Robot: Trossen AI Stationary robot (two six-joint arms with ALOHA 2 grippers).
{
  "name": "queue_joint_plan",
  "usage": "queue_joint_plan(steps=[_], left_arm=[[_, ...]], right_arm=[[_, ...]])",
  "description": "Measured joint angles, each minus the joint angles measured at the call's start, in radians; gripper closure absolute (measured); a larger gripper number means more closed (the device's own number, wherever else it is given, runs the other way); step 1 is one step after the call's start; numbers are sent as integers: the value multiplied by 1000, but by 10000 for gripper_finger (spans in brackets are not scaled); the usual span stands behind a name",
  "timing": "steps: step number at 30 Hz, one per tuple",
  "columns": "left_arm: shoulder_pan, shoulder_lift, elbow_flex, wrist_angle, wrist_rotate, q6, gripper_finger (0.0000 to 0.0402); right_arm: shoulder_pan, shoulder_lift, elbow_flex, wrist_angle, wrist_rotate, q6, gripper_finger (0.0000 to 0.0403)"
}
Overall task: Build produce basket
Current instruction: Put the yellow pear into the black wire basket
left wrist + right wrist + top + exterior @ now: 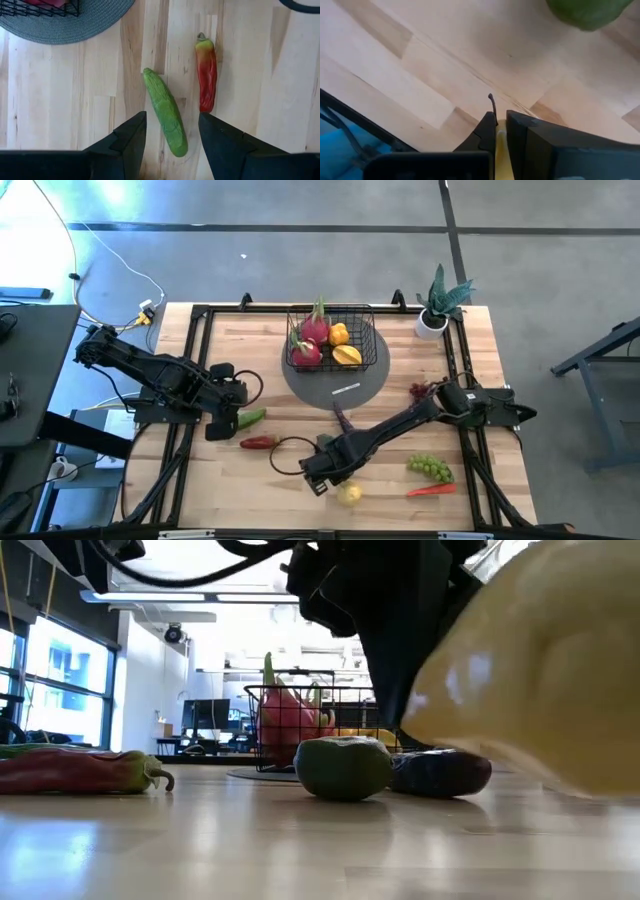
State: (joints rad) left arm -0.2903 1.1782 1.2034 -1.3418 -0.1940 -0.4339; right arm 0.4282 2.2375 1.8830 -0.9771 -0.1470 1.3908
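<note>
Two grippers are working. Left gripper [170, 137] is hanging part open high above the ridged green cucumber [166, 114], evidently lining up a grasp. Right gripper [322, 480] is pinching a small yellow pear-like fruit [349, 494] near the table's front edge, well apart from the black wire-grid basket [372, 332], which is already sitting part-filled.

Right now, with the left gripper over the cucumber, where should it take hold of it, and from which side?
Grip the cucumber across its middle, coming straight down from above. It lies flat on the table, long and narrow, and the part-open left gripper is still well above it. The chilli lies close beside it, so the finger on that side probably needs care.
</note>
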Motion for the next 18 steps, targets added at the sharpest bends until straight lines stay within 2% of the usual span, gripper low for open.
queue_joint_plan(steps=[7, 18], left_arm=[[0, 1, 0, 3, -1, 4, 229], [18, 1, 0, 9, -9, 93, 229]], right_arm=[[-19, -31, 0, 29, 63, 8, 401], [-99, -82, 1, 30, 163, 0, 401]])
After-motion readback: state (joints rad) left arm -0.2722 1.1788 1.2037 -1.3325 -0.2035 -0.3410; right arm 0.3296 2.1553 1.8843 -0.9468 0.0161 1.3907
